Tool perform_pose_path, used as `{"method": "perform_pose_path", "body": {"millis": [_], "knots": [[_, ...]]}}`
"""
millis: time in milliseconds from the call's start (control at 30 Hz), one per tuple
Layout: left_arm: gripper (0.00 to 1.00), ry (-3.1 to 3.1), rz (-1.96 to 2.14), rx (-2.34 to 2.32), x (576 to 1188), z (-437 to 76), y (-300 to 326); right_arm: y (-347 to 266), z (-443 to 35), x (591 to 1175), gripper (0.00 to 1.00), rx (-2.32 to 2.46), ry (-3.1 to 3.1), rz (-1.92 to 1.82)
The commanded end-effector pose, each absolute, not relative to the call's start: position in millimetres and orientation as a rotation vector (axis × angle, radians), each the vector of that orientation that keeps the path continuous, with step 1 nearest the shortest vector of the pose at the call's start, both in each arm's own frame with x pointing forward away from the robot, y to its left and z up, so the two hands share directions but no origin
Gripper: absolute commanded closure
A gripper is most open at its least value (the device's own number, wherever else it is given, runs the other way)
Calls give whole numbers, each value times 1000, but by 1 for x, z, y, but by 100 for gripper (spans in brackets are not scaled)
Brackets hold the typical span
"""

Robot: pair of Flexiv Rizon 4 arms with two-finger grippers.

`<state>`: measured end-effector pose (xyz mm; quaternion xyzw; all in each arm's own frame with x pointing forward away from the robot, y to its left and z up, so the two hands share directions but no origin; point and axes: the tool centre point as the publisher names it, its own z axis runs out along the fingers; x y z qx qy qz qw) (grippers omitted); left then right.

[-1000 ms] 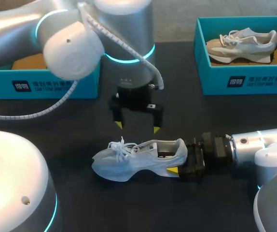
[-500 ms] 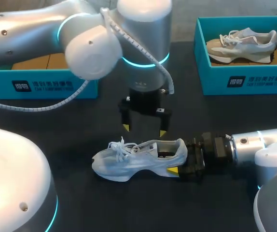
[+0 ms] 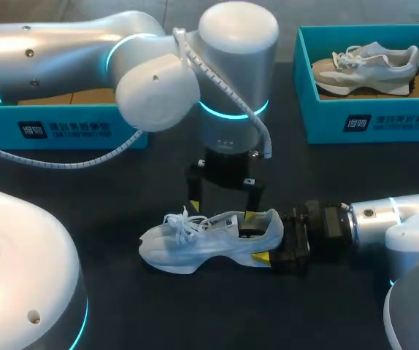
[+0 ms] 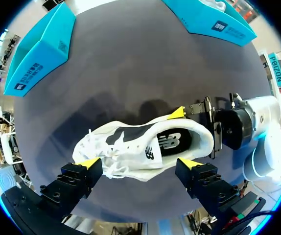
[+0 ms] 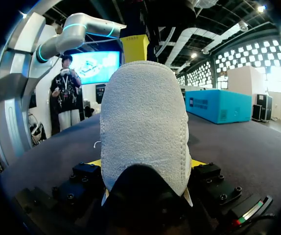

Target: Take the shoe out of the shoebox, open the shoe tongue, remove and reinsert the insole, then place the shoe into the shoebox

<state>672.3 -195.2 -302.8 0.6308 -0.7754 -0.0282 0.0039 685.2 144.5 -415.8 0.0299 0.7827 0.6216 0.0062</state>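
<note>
Dark tabletop (image 3: 122, 306): our left gripper (image 3: 222, 214) has dropped, fingers spread over white mesh sneaker (image 3: 195, 244); right gripper (image 3: 271, 239) seemingly clamps its heel.

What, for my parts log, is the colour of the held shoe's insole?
The insole is black with white print; left wrist view shows it best.

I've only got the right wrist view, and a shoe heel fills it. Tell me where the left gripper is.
Observer: The left gripper hangs open just above the shoe, fingers spread over its opening.
Operator: Check the insole.
Observer: The left wrist view shows a dark insole lying inside the shoe.
Operator: Report the boxes.
Observer: The back right box holds a second shoe; the inside of the back left box is mostly hidden.
</note>
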Motion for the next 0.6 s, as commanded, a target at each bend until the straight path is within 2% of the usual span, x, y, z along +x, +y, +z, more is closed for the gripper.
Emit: {"method": "perform_pose_path", "body": {"millis": [33, 600], "knots": [[0, -2420, -101, 1992, 673, -308, -206, 146, -415, 684, 100, 98, 2449, 1940], [0, -2373, -170, 2086, 679, -329, -214, 146, -415, 684, 100, 98, 2449, 1940]]}}
